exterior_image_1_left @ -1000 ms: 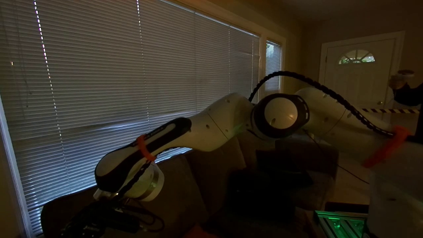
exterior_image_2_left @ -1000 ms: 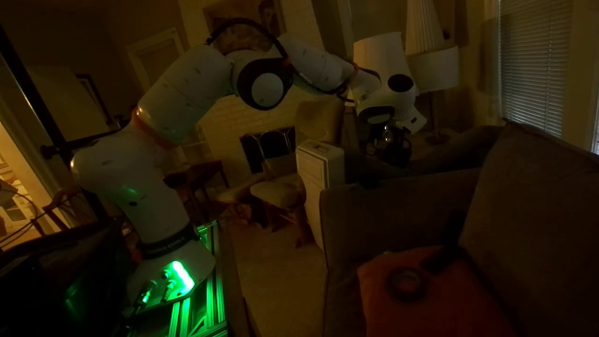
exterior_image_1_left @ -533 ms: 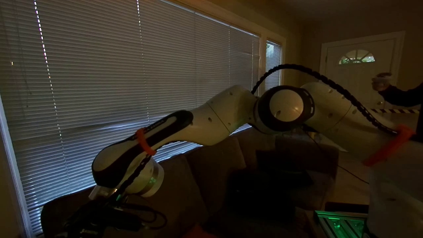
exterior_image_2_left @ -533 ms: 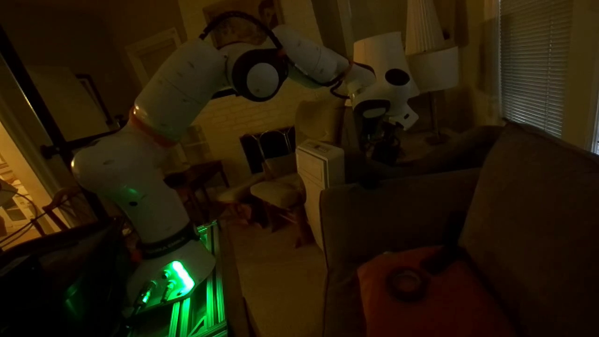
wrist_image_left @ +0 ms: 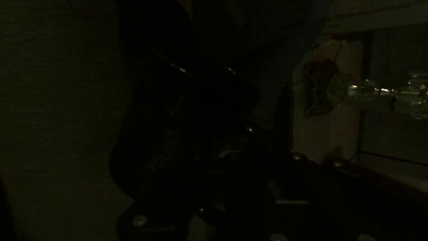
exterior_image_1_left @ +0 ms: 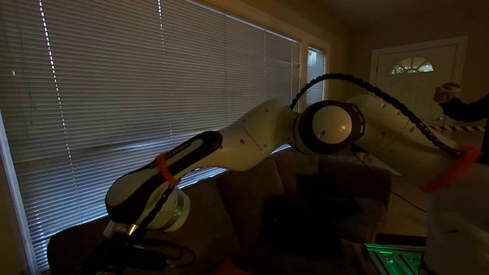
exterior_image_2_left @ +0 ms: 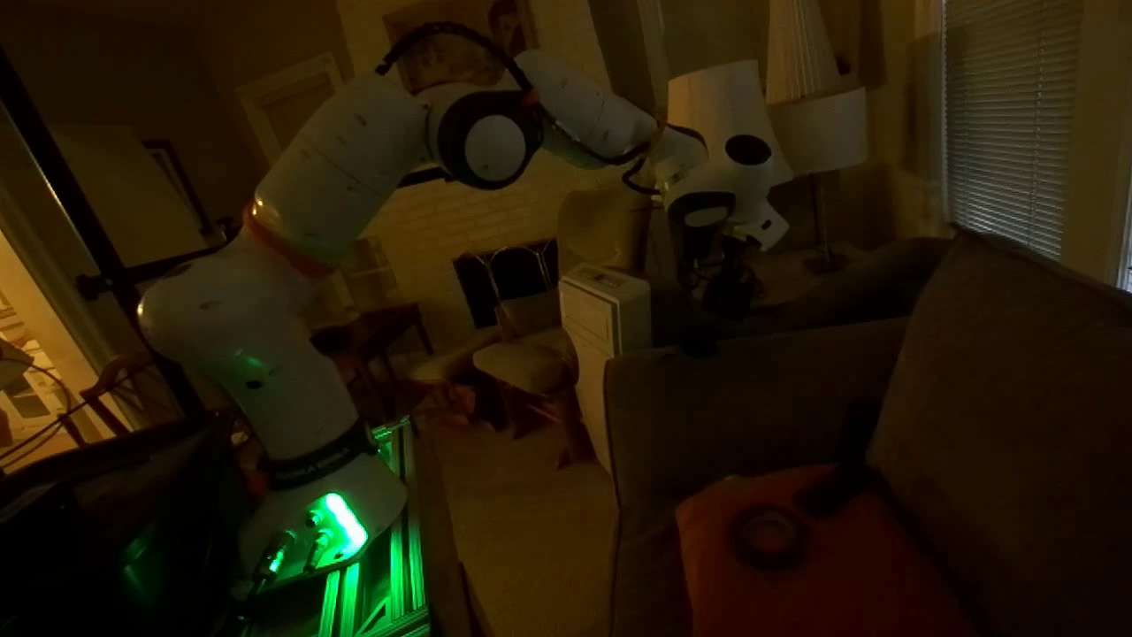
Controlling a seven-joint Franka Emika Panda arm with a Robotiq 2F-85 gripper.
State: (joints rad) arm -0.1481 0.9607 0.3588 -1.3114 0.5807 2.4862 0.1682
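Slatted blinds (exterior_image_1_left: 153, 88) line the dim room. Jaws together, the pincer (exterior_image_2_left: 730, 296) hangs near one end of the sofa (exterior_image_2_left: 752, 389), which bears orange fabric (exterior_image_2_left: 840, 588) with a dark ring (exterior_image_2_left: 769, 561) lying on it.

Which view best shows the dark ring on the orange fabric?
An exterior view: the dark ring appears whole there, lying on the orange fabric, though dimly lit. In an exterior view dominated by the blinds, only an orange patch shows at the bottom edge, no ring. The wrist view, very dark, shows none.
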